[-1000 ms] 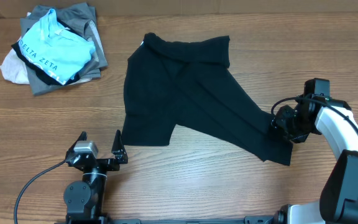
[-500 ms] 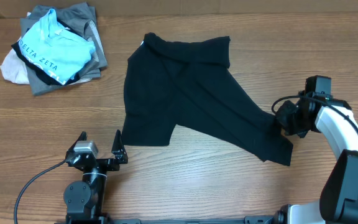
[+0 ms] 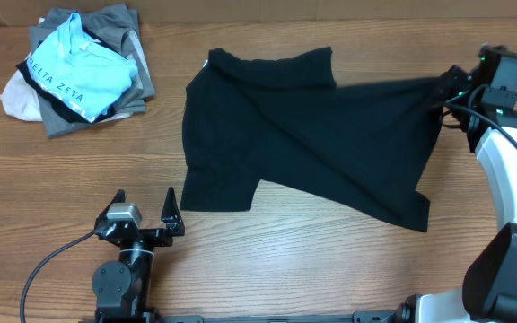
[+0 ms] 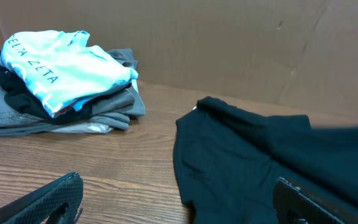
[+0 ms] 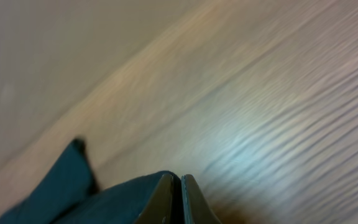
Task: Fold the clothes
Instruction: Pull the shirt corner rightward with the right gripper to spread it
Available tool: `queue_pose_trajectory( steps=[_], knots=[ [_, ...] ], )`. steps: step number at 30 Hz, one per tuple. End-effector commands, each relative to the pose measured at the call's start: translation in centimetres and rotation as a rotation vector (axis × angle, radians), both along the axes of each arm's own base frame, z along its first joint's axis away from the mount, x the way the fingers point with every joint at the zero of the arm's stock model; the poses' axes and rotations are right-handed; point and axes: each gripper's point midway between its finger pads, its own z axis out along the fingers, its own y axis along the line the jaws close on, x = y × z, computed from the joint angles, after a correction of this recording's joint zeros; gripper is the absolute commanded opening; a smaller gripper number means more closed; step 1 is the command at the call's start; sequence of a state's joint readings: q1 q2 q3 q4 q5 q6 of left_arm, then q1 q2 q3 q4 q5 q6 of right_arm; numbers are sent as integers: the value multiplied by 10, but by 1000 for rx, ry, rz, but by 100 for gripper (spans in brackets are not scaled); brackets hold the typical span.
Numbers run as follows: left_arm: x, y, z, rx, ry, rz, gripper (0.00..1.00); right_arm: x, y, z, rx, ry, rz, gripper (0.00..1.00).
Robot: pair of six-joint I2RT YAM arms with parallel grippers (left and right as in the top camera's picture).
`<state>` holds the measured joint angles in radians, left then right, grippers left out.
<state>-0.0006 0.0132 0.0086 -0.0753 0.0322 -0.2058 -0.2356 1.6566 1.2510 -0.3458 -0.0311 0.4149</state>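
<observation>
The clothes, a black T-shirt [image 3: 312, 144], lie across the middle of the wooden table, and one corner is stretched toward the far right. My right gripper [image 3: 445, 88] is shut on that corner; in the right wrist view its fingertips [image 5: 180, 180] pinch black fabric [image 5: 117, 199] above the wood. My left gripper [image 3: 144, 197] sits near the front edge, just left of the shirt's lower left corner, open and holding nothing. In the left wrist view the shirt [image 4: 260, 155] lies ahead to the right of the wide-spread left gripper [image 4: 179, 186].
A pile of folded garments [image 3: 79, 72] sits at the back left, with a light blue lettered shirt [image 4: 61, 81] on top of it. A brown cardboard wall [image 4: 229, 43] stands behind the table. Bare wood [image 3: 267, 251] lies along the front.
My right gripper closed on the shirt's right corner and carried it up and back to the right, spreading the fabric. The left arm has not moved.
</observation>
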Motion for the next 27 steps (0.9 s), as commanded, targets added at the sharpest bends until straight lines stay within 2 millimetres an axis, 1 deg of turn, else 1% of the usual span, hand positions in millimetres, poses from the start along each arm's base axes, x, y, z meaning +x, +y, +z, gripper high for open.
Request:
queue_pose_trajectory(
  steps=[1,4,5,6,9,10,11,12,13,16,19,21,24,27],
  knots=[
    [0,-2,0,19,-5,-9,100,2,-59,11,-111,-25,-192,4],
    [0,-2,0,19,-5,-9,100,9,-85,20,-100,-34,-225,5],
    [0,-2,0,19,-5,-9,100,11,-94,24,-93,-23,-236,12],
    [0,-2,0,19,-5,-9,100,12,-100,28,-91,-13,-242,17],
    [0,-2,0,19,-5,-9,100,15,-117,53,-97,-2,-265,17],
    [0,-2,0,19,-5,-9,100,15,-123,66,-109,-10,-267,23],
    [0,-2,0,19,-5,-9,100,15,-126,78,-117,-20,-270,67],
    [0,-2,0,19,-5,-9,100,14,-129,92,-123,-31,-274,100],
    [0,-2,0,19,-5,-9,100,12,-130,104,-126,-38,-277,100],
    [0,-2,0,19,-5,-9,100,3,-127,130,-121,-30,-278,100],
    [0,-2,0,19,-5,-9,100,-7,-118,146,-99,-9,-263,100],
    [0,-2,0,19,-5,-9,100,-13,-108,156,-63,1,-242,100],
    [0,-2,0,19,-5,-9,100,-23,-78,173,29,4,-138,100],
    [0,-2,0,19,-5,-9,100,-31,-33,188,180,-18,33,100]
  ],
)
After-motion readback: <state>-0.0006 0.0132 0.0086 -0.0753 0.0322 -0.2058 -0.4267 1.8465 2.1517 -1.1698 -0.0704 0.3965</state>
